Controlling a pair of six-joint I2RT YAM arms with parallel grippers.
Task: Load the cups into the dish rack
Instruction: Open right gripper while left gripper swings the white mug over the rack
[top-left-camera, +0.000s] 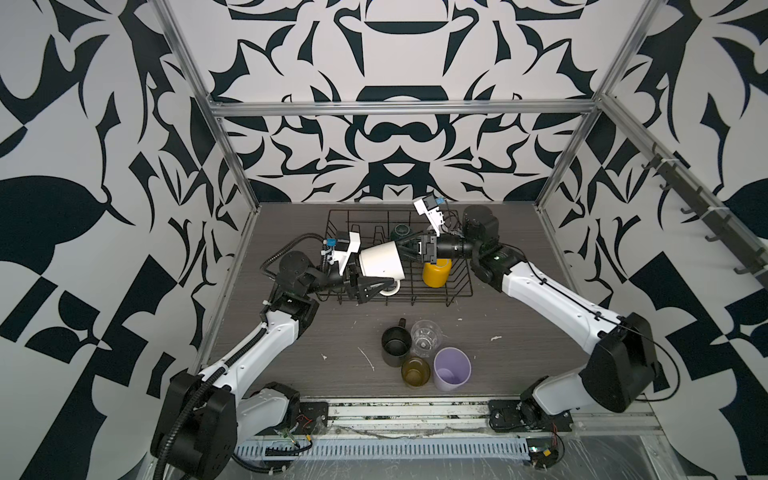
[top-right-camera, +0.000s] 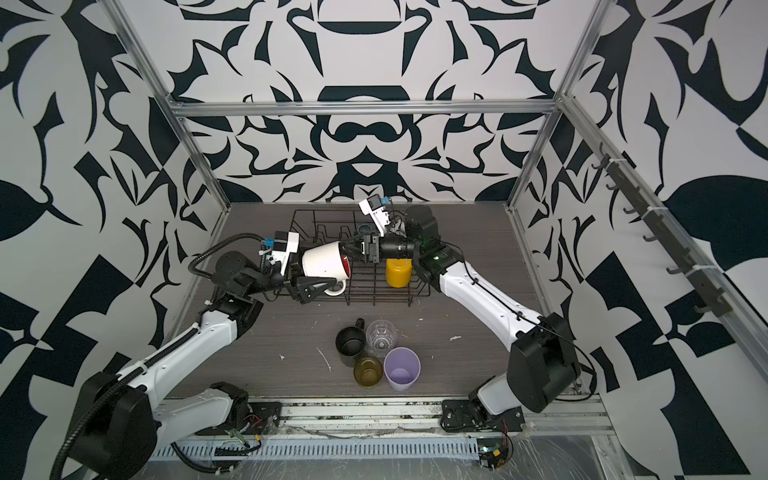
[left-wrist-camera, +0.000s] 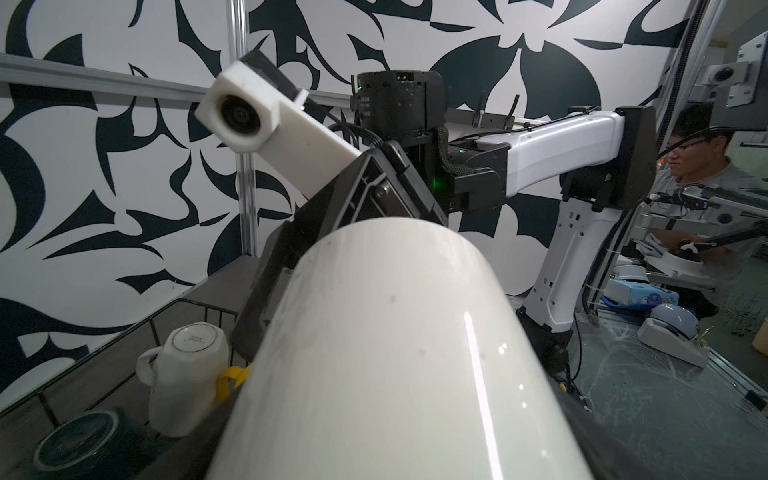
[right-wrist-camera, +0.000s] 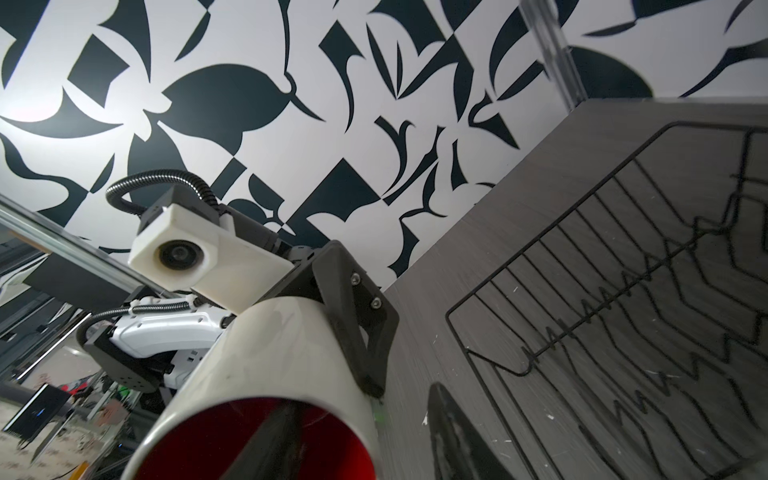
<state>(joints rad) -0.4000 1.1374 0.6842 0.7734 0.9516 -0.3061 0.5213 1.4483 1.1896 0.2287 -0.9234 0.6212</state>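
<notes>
**A:** What is seen, if the table is read as a dial with twelve at the far wall?

**B:** A grey wood-grain tabletop (top-left-camera: 316, 340) is seen. A large black wire dish rack (top-left-camera: 459, 286) is set on it toward twelve.

**A:** How are the claws placed?

**B:** At the rack's nine o'clock side, a red-lined white ceramic mug (top-left-camera: 380, 259) is held on its side, clear of the wires. The left gripper (top-left-camera: 376, 272) is spread wide and closed on the mug's body. The right gripper (top-left-camera: 404, 250) is set astride the rim at the mug's three o'clock end, with one finger inside the red mouth and one outside. In the right wrist view a gap is seen between the outer finger and the wall. Its jaws are therefore judged to be parted and loose.

**A:** What has been loaded?

**B:** Three cups are counted in the rack:
- A yellow ceramic mug (top-left-camera: 435, 272) is base-up at the rack's three o'clock.
- A dark teal mug (top-left-camera: 401, 230) is at its twelve.
- A small white ceramic mug (left-wrist-camera: 187, 374) is base-up beside the yellow one, and is shown only in the left wrist view.

**A:** What is left?

**B:** Four cups are bunched mouth-up at the table's six o'clock:
- a lilac plastic tumbler (top-left-camera: 451, 368)
- a black mug (top-left-camera: 395, 345)
- a clear glass (top-left-camera: 426, 337)
- an amber-olive glass (top-left-camera: 415, 371)

The task is judged under half done. The held mug is not yet set down.
</notes>
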